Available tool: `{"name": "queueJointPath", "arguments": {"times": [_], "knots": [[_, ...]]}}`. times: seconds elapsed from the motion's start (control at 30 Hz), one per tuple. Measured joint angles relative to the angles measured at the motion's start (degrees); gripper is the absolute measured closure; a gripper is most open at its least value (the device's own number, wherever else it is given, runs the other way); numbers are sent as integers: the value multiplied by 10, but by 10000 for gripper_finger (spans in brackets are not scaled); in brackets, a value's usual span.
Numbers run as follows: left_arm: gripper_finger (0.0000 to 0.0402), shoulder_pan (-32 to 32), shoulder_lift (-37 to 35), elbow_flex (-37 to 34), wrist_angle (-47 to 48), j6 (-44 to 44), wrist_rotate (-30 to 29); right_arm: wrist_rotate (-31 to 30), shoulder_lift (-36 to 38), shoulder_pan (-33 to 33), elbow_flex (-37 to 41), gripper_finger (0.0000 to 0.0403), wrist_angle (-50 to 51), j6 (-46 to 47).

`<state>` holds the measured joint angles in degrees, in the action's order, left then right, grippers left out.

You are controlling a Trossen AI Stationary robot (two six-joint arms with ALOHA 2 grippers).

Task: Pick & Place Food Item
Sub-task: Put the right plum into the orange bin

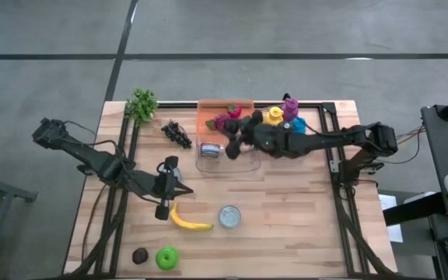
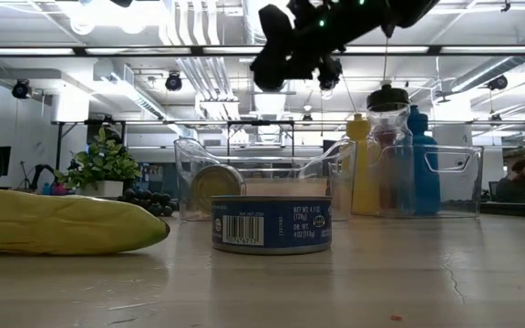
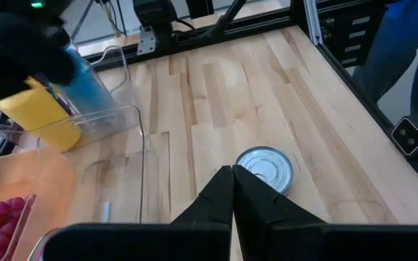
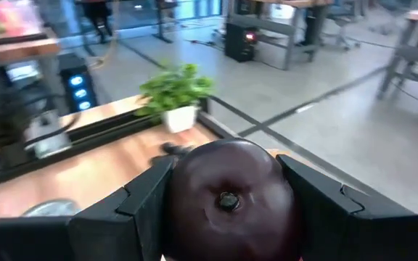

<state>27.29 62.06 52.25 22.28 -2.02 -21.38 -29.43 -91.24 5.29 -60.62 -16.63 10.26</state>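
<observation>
Held between the right gripper's (image 4: 227,206) parted fingers is a dark red, plum-like fruit (image 4: 227,192), as the right wrist view shows; in the high view that gripper (image 1: 236,140) hangs above the clear bin (image 1: 243,159) at the table's back.

From left to right in the high view are seen the plant (image 1: 141,105), the grapes (image 1: 176,134), the left gripper (image 1: 169,187), waiting with fingers pressed together and nothing held, the banana (image 1: 188,221), a can (image 1: 229,216), then the bin and the bottles (image 1: 285,117).

The carrying step is judged to be in hand, placement not yet done. A descent into the bin, clear of its walls and of the can (image 1: 210,150) lying inside, is called for before the fingers are spread.
</observation>
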Motion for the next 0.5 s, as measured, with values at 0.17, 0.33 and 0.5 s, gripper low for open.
{"name": "queueJointPath", "arguments": {"times": [0.17, 0.33, 0.5], "knots": [[393, 0, 0, 0, 0, 0, 0, 33, 0, 55, -7, 187, 5, 28], [393, 0, 0, 0, 0, 0, 0, 45, 0, 90, -39, 187, 49, 29], [393, 0, 0, 0, 0, 1, 0, 46, 0, 128, -100, 187, 169, 29]]}}
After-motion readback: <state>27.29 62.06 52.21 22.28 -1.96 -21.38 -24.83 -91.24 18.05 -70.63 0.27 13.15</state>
